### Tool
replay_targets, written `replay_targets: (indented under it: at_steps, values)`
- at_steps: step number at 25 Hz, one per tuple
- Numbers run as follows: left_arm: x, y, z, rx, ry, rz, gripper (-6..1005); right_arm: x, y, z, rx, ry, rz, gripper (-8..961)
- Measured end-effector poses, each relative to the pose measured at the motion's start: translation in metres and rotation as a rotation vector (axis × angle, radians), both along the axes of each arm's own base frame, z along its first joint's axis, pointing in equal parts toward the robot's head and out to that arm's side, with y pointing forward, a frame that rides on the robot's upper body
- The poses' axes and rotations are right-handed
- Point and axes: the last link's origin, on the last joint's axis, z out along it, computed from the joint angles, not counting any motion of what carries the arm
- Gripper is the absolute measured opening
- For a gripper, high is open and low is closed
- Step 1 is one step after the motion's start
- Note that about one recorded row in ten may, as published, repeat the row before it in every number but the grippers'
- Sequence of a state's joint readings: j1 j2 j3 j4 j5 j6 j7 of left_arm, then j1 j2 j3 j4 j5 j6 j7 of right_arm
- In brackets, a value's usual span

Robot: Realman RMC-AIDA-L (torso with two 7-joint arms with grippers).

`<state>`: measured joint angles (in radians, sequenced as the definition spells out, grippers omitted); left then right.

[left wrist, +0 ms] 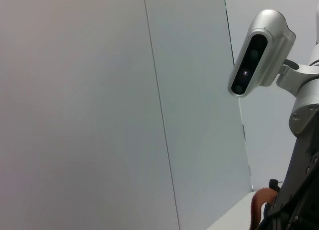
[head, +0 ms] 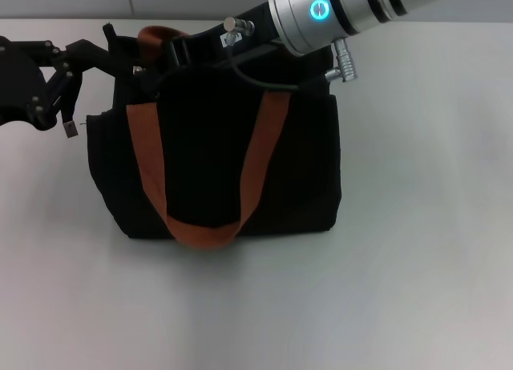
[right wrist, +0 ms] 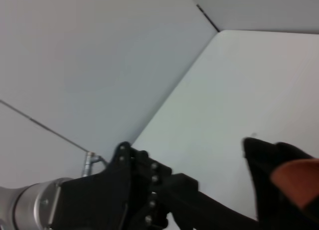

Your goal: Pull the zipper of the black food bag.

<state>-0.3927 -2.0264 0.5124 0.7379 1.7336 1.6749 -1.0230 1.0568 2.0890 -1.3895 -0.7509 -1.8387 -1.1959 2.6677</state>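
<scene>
The black food bag [head: 224,162] stands upright in the middle of the table, with orange-brown straps [head: 200,226] hanging down its front. My left gripper [head: 119,56] is at the bag's top left corner, shut on the fabric edge there. It also shows in the right wrist view [right wrist: 199,210], reaching toward the bag's corner [right wrist: 269,165]. My right gripper [head: 178,51] comes in from the upper right and sits over the bag's top opening, black against the black fabric. The zipper is hidden.
The white table [head: 417,226] runs wide around the bag. A grey wall [left wrist: 99,90] stands behind it. The robot's right wrist camera [left wrist: 256,53] shows in the left wrist view.
</scene>
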Motion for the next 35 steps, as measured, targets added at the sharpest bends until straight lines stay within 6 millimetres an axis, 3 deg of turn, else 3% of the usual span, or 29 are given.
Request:
replay_targets:
  at_steps: [17,35]
  values:
    - [-0.003,-0.002,0.003,0.017,0.002,0.006,105,0.019,0.001,0.016,0.066,-0.061,-0.044,-2]
    - [-0.003,0.0,0.003,0.022,0.004,0.01,113,0.058,-0.008,0.058,0.179,-0.113,-0.111,-1]
